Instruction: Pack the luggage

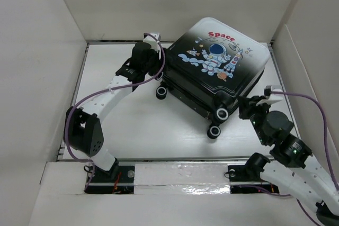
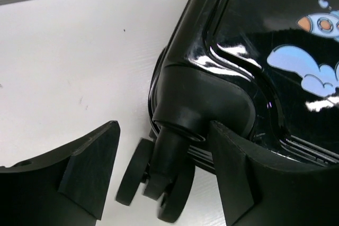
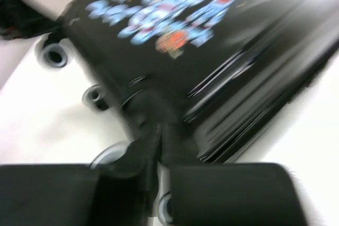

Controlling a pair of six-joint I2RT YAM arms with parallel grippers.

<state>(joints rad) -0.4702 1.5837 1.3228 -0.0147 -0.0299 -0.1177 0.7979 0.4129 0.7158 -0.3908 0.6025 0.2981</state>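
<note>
Small hard-shell suitcase (image 1: 212, 72), glossy black fading to white with a cartoon astronaut and red "Space" print, lies flat with the print up in the upper centre-right of the top view. It sits on the white table (image 1: 137, 125), turned diagonally. Shells look closed, with the seam showing along the lower-left side. Four black-and-white wheels (image 1: 161, 92) show on that side: two at the left corner, and two (image 1: 221, 114) (image 1: 214, 132) close together at the bottom corner.

Left gripper (image 1: 157, 62) is at the suitcase's left corner, upper centre of the top view. In the left wrist view the gripper (image 2: 163, 152) has its fingers (image 2: 90, 168) spread wide, with a black twin-wheel caster (image 2: 159, 183) hanging between them, lower centre. The glossy shell (image 2: 265, 25) fills the upper right of that view. The right-hand finger sits in front of the corner moulding; can't tell if it touches.

Right gripper (image 1: 248, 105) is just beside the bottom-right corner, centre right of the top view. The right wrist view is motion-blurred. The gripper (image 3: 161, 183) fingers are close together along the bottom edge, shut with nothing between them. They are not pinching the suitcase. Two wheels (image 3: 54, 55) (image 3: 95, 96) are visible at the left.

Purple cables (image 1: 85, 101) run along both arms. Plain white walls (image 1: 37, 51) box in the table.
</note>
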